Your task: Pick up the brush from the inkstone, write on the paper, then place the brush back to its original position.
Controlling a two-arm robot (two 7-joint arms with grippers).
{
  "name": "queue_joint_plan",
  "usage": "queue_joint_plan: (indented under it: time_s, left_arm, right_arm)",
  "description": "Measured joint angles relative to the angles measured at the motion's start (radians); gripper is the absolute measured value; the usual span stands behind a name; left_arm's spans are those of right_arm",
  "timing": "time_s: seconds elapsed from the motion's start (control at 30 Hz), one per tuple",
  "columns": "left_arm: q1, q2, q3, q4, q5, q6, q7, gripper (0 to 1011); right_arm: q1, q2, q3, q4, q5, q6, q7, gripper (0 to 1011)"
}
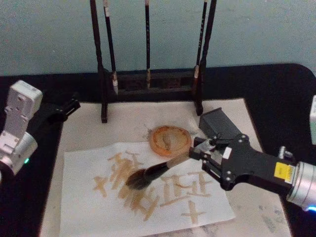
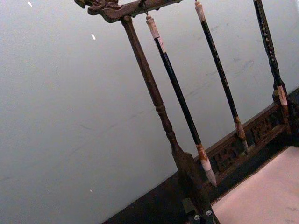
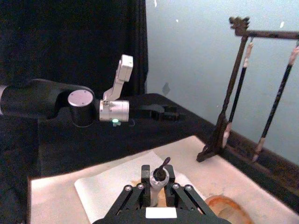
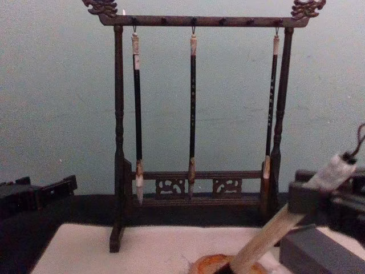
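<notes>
Head view shows right pincer (image 1: 196, 154) holding brush (image 1: 148, 174) on paper (image 1: 89, 207); chest view, handle (image 4: 265, 235).

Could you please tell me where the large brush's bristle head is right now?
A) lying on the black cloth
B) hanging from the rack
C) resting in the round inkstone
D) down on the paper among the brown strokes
D: in the head view the right gripper holds the brush tilted, its bristle head down on the paper, beside the inkstone, not in it.
</notes>
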Motion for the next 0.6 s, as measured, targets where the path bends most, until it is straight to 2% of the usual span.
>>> queue_joint_plan:
  time_s: [0.2, 0.3, 0.47, 0.6]
  left_arm:
    - [0.000, 0.000, 0.000, 0.000, 0.000, 0.000, 0.000, 1002]
    - [0.000, 0.000, 0.000, 0.000, 0.000, 0.000, 0.000, 1002]
    - [0.000, 0.000, 0.000, 0.000, 0.000, 0.000, 0.000, 1000]
    - [0.000, 0.000, 0.000, 0.000, 0.000, 0.000, 0.000, 1002]
  right_arm:
    - [0.026, -0.016, -0.044, 0.033, -0.006, 0.010, 0.004, 169]
    - [0.033, -0.020, -0.055, 0.049, -0.006, 0.010, 0.007, 169]
    - [0.030, -0.016, -0.056, 0.065, 0.004, 0.004, 0.008, 169]
    - [0.010, -0.002, -0.038, 0.074, 0.016, -0.011, 0.006, 169]
